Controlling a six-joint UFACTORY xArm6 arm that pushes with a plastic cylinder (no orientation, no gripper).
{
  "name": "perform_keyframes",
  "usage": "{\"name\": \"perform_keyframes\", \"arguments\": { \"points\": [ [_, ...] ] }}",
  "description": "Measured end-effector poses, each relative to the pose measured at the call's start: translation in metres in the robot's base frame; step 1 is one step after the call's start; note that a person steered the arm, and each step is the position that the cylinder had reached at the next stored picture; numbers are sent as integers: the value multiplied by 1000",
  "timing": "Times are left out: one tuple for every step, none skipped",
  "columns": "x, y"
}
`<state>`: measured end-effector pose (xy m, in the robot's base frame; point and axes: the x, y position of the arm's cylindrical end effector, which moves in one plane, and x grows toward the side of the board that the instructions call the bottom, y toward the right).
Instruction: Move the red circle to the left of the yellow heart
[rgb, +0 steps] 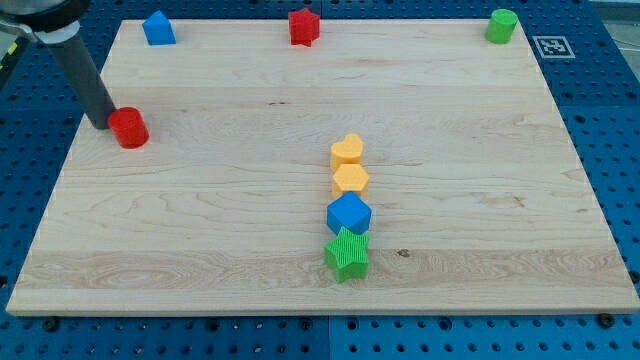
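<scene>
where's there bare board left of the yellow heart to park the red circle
Bare wood runs from the red circle and my tip, at its left side, across to the yellow heart. The right half is bare too. It is crowded only in the column below the heart: yellow hexagon, blue block, green star.

surface: we see a pale wooden board (300, 100), grain running across | beneath: a blue pegboard base (610, 120) dotted with holes | view's top right: a black-and-white marker tag (553, 46) | light: even, soft
</scene>
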<state>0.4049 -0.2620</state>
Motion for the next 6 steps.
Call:
{"name": "perform_keyframes", "arguments": {
  "points": [
    [20, 1],
    [23, 22],
    [23, 56],
    [8, 57],
    [-11, 60],
    [-11, 79]
  ]
}}
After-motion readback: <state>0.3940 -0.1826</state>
